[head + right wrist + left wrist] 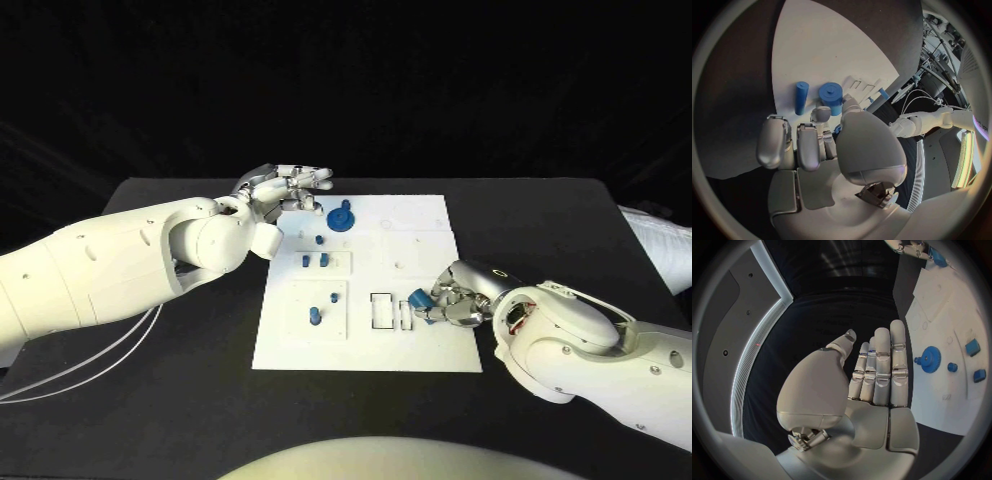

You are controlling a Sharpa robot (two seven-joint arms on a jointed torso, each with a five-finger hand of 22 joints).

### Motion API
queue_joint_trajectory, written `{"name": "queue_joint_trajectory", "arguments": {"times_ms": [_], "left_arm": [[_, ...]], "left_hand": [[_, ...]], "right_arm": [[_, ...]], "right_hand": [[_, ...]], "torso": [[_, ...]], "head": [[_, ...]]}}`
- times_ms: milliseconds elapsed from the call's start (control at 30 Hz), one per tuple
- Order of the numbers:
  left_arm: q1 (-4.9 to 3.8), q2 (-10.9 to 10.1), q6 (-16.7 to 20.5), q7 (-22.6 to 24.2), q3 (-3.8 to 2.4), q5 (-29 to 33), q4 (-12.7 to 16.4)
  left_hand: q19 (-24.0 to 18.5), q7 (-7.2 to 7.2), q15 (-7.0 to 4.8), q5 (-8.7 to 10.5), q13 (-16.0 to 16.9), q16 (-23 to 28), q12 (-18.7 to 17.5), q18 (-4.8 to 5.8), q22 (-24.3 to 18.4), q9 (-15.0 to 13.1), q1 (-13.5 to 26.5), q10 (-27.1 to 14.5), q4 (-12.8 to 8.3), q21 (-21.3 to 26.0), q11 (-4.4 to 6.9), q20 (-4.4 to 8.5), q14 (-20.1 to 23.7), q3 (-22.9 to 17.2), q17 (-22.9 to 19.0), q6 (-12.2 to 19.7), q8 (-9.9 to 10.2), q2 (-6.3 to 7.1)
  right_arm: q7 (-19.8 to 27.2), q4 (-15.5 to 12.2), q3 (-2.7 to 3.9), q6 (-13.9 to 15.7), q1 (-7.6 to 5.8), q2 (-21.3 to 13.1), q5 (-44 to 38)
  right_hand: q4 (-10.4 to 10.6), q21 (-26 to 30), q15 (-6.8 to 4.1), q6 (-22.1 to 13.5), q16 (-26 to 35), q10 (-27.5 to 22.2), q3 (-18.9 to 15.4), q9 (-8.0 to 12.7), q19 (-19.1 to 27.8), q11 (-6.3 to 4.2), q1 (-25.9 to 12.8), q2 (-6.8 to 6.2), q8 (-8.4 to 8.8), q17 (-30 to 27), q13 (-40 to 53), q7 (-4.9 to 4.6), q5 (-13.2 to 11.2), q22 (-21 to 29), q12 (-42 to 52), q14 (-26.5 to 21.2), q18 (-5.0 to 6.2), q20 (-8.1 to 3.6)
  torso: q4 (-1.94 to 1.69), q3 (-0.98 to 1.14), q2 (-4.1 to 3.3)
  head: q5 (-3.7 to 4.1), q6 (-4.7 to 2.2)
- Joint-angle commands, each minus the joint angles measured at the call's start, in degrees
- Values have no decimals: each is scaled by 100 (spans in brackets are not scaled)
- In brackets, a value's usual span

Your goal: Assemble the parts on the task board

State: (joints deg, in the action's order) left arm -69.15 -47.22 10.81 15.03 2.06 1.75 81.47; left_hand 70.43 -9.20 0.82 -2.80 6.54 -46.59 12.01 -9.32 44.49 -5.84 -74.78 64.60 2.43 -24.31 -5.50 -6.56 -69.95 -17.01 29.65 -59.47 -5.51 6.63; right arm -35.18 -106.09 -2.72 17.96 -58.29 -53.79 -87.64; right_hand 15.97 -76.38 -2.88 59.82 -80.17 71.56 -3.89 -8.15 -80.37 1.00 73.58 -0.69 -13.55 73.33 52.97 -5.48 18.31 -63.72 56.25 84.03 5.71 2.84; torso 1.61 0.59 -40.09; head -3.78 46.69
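The white task board (433, 215) lies mid-table. My right hand (459, 298) hovers at its near right part, beside two rectangular slots (382, 311), and pinches a short blue part (420, 299) between thumb and fingers. The right wrist view shows that part (832, 95) at the fingertips (821, 114), with a slimmer blue rod (801, 97) beside it, also in the hand. My left hand (289, 187) hangs over the board's far left corner, fingers (882, 365) straight and holding nothing. A blue gear (340, 217) sits just right of it. Several small blue parts (316, 260) stand on the board's left half.
More blue pieces stand near the board's front left (316, 317) and centre left (336, 297). White cables (87, 365) trail over the table at the left. Bare black tabletop (548, 230) surrounds the board.
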Motion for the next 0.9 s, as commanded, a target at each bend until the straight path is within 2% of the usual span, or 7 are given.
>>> {"name": "queue_joint_trajectory", "arguments": {"times_ms": [33, 267, 400, 500, 633, 767, 900], "left_arm": [[-2, -1, -111, 12, -4, -15, 17], [-2, -7, -109, 11, -4, -15, 16], [-2, -5, -110, 10, -3, -15, 15], [-2, 2, -113, 10, -3, -15, 14], [-2, 5, -113, 10, -3, -15, 16], [-2, 6, -114, 7, -3, -15, 16], [-2, 7, -119, 4, -3, -15, 18]], "left_hand": [[41, -11, 11, -6, 7, 34, 23, -111, -8, 8, -26, -29, -6, 35, 2, -14, 38, 38, -9, -19, -16, -52], [41, -11, 11, -6, 7, 34, 23, -111, -8, 8, -26, -29, -6, 35, 2, -14, 38, 38, -9, -19, -16, -52], [41, -11, 11, -6, 7, 34, 23, -111, -8, 8, -26, -29, -6, 35, 2, -14, 38, 38, -9, -19, -16, -52], [41, -11, 11, -6, 7, 34, 23, -111, -8, 8, -26, -29, -6, 35, 2, -14, 38, 38, -9, -19, -16, -52], [41, -11, 11, -6, 7, 34, 23, -111, -8, 8, -26, -29, -6, 35, 2, -14, 38, 38, -9, -19, -16, -52], [41, -11, 11, -6, 7, 34, 23, -111, -8, 8, -26, -29, -6, 35, 2, -14, 38, 38, -9, -19, -16, -52], [41, -11, 11, -6, 7, 34, 23, -111, -8, 8, -26, -29, -6, 35, 2, -14, 38, 38, -9, -19, -16, -52]], "right_arm": [[-107, -4, -40, 283, 53, -43, -35], [98, -251, -34, 1097, 53, -223, 265], [173, -418, -16, 1285, 24, -286, 583], [188, -455, -10, 1238, 6, -254, 806], [194, -456, -7, 1031, -3, -128, 1060], [188, -426, -6, 761, -6, 31, 1252], [159, -365, -6, 545, -7, 170, 1341]], "right_hand": [[-1, -49, -58, 103, -38, 121, -42, -48, -57, -36, 115, 93, -69, 31, 158, 24, 85, -66, 125, 344, -86, -11], [22, -101, -108, 236, -71, 237, -71, -116, -92, -95, 162, 173, -130, 73, 315, 89, 318, -153, 217, 348, -101, -55], [6, -115, -118, 240, -83, 254, -107, -132, -100, -105, 183, 139, -125, 87, 345, 98, 390, -175, 218, 350, -105, -70], [5, -115, -118, 240, -85, 252, -108, -133, -101, -105, 184, 138, -125, 91, 341, 98, 392, -176, 212, 351, -105, -70], [24, -117, -120, 247, -86, 250, -127, -140, -102, -105, 160, 145, -124, 90, 329, 97, 407, -179, 189, 350, -106, -74], [57, -123, -125, 278, -91, 295, -177, -164, -104, -111, 61, 197, -125, 92, 376, 106, 415, -187, 205, 350, -108, -78], [60, -127, -135, 331, -96, 348, -238, -200, -107, -127, -71, 270, -135, 94, 428, 126, 404, -194, 218, 349, -109, -85]], "torso": [[2, 3, 1], [6, 4, 4], [8, 5, 5], [-4, -3, 3], [-4, -1, -1], [-10, -1, -4], [2, -4, 1]], "head": [[-2, 4], [-3, 1], [-2, 2], [14, -2], [13, 5], [3, 11], [-4, 23]]}}
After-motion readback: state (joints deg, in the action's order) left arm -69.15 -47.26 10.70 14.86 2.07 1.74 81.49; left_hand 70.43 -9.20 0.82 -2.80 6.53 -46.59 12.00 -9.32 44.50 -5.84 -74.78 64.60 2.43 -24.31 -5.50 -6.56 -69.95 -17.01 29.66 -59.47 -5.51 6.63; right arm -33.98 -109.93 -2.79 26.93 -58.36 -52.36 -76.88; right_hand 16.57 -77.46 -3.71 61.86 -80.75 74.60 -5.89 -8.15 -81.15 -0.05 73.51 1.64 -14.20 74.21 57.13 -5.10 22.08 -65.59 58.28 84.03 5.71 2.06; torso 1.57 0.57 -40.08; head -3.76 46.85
